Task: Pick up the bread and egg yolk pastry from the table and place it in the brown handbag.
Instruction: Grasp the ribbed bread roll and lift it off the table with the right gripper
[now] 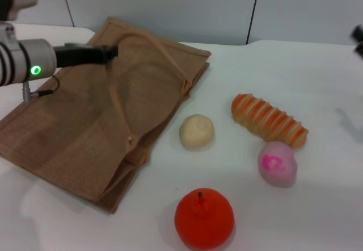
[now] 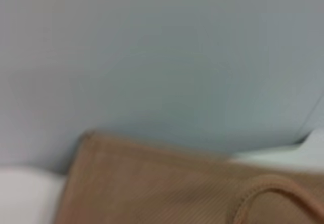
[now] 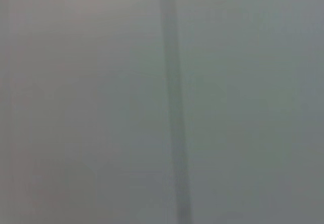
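Observation:
The brown handbag (image 1: 74, 126) lies flat on the left of the white table, and its edge and a handle loop also show in the left wrist view (image 2: 152, 183). My left gripper (image 1: 112, 51) reaches in from the left over the bag's far end. Its dark fingers are closed together at the upper handle (image 1: 148, 37), which stands slightly raised. The egg yolk pastry (image 1: 197, 132) sits just right of the bag. The striped bread (image 1: 269, 120) lies further right. My right gripper (image 1: 357, 38) shows only as a dark bit at the far right edge, away from everything.
A pink ball with a magenta mark (image 1: 277, 163) touches the bread's near end. A red-orange fruit (image 1: 204, 218) sits at the front, near the table edge. A grey wall (image 1: 170, 7) stands behind the table. The right wrist view shows only wall.

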{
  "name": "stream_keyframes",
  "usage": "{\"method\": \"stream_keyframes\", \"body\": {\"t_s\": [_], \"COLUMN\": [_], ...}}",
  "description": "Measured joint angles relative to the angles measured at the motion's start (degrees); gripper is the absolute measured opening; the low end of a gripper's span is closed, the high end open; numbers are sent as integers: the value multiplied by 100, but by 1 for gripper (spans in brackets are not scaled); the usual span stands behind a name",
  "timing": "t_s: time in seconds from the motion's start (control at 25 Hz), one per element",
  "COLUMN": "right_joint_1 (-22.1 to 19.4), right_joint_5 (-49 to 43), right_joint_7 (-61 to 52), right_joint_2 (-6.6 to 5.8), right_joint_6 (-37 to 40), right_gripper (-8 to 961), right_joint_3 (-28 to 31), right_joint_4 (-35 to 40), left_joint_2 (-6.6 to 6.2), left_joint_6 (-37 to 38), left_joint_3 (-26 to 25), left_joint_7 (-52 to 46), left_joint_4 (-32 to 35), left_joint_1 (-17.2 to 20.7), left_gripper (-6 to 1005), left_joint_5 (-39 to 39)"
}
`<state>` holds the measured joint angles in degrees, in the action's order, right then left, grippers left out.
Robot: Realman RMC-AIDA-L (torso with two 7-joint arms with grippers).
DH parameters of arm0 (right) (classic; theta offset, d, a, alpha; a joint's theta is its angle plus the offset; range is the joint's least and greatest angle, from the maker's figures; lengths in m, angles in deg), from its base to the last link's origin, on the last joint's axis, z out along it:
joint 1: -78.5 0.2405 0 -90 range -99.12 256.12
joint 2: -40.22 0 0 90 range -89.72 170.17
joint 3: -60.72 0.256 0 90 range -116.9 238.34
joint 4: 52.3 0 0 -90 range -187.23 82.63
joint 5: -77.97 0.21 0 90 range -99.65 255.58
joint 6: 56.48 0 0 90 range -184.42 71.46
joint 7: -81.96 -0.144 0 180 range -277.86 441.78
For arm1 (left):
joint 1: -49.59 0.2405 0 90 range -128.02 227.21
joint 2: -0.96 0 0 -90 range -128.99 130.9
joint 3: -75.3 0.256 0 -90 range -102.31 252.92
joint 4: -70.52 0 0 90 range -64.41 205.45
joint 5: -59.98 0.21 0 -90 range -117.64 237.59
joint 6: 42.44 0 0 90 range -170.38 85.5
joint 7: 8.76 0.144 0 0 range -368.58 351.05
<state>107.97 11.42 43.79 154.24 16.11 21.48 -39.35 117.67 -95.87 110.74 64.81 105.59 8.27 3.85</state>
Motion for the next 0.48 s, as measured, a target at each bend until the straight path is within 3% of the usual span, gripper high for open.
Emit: {"method": "stream_keyframes", "body": {"t_s": [0.12,0.28,0.48], "right_joint_1": [216,505,774], "right_joint_5": [-1118,-2317,-3507], "right_joint_7": [-822,-1603,-2277], "right_joint_2": [-140,-193,-159], "right_joint_6": [-145,-489,-627], "right_gripper": [740,741,741], "right_joint_3": [-68,-86,-92], "right_joint_4": [222,382,600], "left_joint_2": [-15,-24,-43], "left_joint_6": [-719,-1601,-2134], "left_joint_3": [-6,-10,-27], "left_joint_7": [1063,2085,2362], "left_joint_4": [39,-70,-218], "left_joint_1": [410,788,901], "left_gripper": [123,122,121], "left_joint_5": [-1576,-3097,-3652]}}
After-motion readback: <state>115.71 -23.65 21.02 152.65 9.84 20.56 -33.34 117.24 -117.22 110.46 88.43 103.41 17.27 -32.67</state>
